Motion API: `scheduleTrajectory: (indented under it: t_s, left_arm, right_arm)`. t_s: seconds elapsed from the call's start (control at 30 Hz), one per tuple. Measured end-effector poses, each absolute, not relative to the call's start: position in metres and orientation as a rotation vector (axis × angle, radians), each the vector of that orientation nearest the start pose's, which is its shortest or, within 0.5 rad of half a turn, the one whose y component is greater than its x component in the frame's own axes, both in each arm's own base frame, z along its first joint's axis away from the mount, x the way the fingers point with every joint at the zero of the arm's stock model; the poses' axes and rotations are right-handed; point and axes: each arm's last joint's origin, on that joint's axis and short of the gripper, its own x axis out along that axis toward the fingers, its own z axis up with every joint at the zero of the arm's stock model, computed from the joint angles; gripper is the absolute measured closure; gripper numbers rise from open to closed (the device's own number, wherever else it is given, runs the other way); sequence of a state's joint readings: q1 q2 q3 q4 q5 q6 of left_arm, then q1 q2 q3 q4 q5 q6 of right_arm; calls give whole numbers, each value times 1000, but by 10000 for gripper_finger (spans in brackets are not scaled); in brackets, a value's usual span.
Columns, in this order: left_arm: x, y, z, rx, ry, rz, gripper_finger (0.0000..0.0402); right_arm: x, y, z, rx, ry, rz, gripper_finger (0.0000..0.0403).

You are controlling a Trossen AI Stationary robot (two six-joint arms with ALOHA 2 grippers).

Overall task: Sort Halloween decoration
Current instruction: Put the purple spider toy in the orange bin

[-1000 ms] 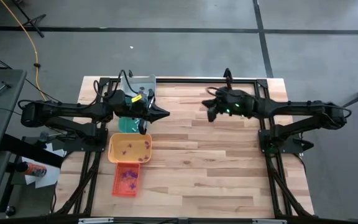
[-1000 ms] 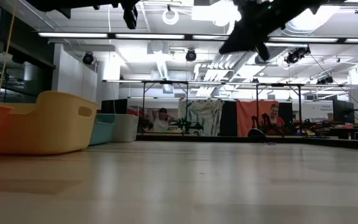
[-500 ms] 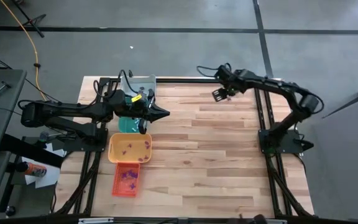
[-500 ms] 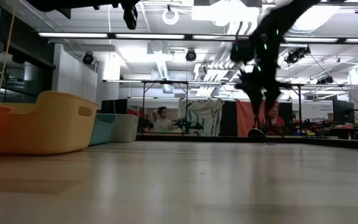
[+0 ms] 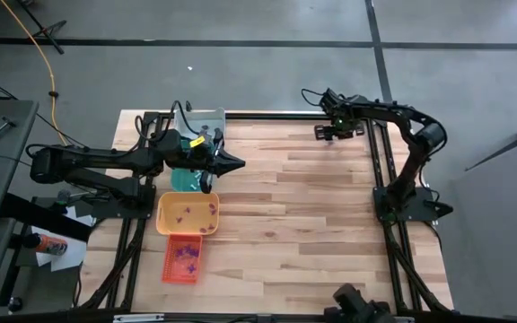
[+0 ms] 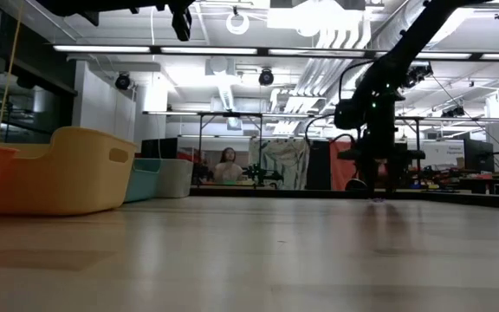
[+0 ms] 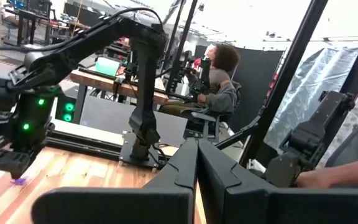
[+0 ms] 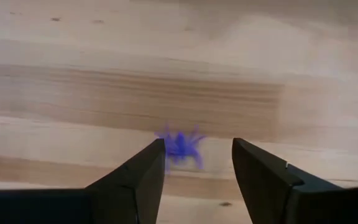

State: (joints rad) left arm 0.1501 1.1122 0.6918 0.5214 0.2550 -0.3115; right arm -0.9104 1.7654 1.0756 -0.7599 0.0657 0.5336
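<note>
My right claw [image 5: 335, 133] sits low over the far right part of the counter [image 5: 312, 224], at about one o'clock from the counter's middle in the high view. Its two fingers [image 8: 135, 180] stand apart, holding nothing. Through my right wrist camera I see a small purple trinket [image 8: 180, 144], spider-like in shape, lying on the bare wood between the fingertips and just ahead of them; I cannot tell whether either finger touches it. The same trinket shows as a purple speck [image 7: 18, 180] under that claw in the left wrist view.

My left claw [image 5: 232, 163] hangs at about ten o'clock, fingers pressed together and empty, beside the teal tray [image 5: 183, 180]. A grey tray [image 5: 203, 121] lies beyond it at the far edge. Nearer the front, the yellow tray [image 5: 187, 214] holds several purple trinkets [image 5: 185, 213], and the orange tray [image 5: 181, 258] next to it holds more of them [image 5: 185, 255].

A person [image 7: 219, 81] sits at a desk in the room behind the counter
</note>
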Motion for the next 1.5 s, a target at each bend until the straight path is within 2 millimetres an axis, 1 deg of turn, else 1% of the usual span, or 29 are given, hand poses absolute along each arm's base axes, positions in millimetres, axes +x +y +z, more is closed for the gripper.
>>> scheduleTrajectory:
  t_s: [0.1, 0.2, 0.37, 0.47, 0.6, 0.67, 0.77, 0.87, 0.97, 1.03, 1.17, 1.23, 1.3, 1.4, 1.43, 1.5]
  left_arm:
    - [245, 30, 305, -291, -82, -119, 401]
    - [245, 30, 305, -291, -82, -120, 402]
    - [245, 30, 305, -291, -81, -119, 401]
    - [245, 30, 305, -291, -80, -120, 402]
    - [245, 30, 305, -291, -80, -120, 402]
    - [245, 30, 305, -291, -80, -120, 401]
    - [245, 30, 305, -291, -80, -120, 401]
    - [245, 31, 304, -271, -82, -113, 402]
    - [244, 33, 305, -232, -86, -104, 402]
    - [244, 35, 305, -210, -87, -95, 402]
    - [244, 38, 305, -193, -89, -80, 401]
    - [243, 40, 305, -193, -91, -72, 402]
    - [243, 42, 305, -193, -91, -66, 402]
    - [243, 43, 305, -192, -91, -62, 402]
    - [243, 43, 305, -193, -92, -62, 401]
    - [243, 42, 305, -192, -92, -62, 402]
  right_arm:
    - [192, -248, 148, 1063, 1145, -1178, 229]
    - [194, -248, 140, 1076, 1172, -1181, 238]
    - [199, -247, 136, 1067, 1182, -1174, 261]
    - [202, -245, 137, 1034, 1188, -1149, 296]
    - [206, -241, 139, 959, 1212, -1095, 373]
    - [209, -238, 144, 899, 1215, -1046, 393]
    - [216, -231, 165, 797, 1155, -938, 385]
    - [218, -220, 191, 733, 1088, -868, 396]
    - [218, -203, 227, 653, 968, -748, 398]
    - [218, -188, 252, 600, 877, -648, 400]
    - [217, -148, 303, 487, 644, -456, 401]
    - [216, -128, 324, 438, 543, -355, 402]
    - [216, -107, 340, 386, 461, -261, 402]
    - [220, -79, 356, 281, 366, -126, 402]
    - [222, -71, 358, 240, 327, -83, 402]
    - [227, -57, 356, 196, 258, -13, 402]
